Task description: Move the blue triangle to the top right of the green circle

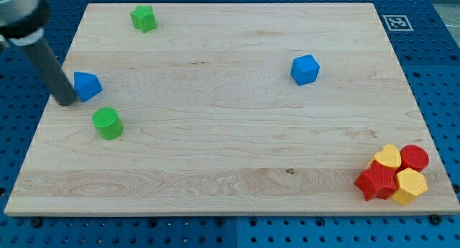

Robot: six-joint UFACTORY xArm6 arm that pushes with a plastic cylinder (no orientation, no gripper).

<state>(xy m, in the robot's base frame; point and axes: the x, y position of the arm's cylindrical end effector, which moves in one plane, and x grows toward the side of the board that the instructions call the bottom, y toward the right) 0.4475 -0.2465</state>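
Observation:
The blue triangle [87,85] lies near the board's left edge. The green circle [108,124] sits just below it and slightly to the right. My tip [65,101] rests at the triangle's lower left side, touching or nearly touching it. The rod slants up toward the view's top left corner.
A green star-like block [144,19] lies at the top left. A blue cube [305,70] sits right of centre. A cluster of red and yellow blocks [394,175] fills the bottom right corner. The wooden board [230,169] lies on a blue pegboard.

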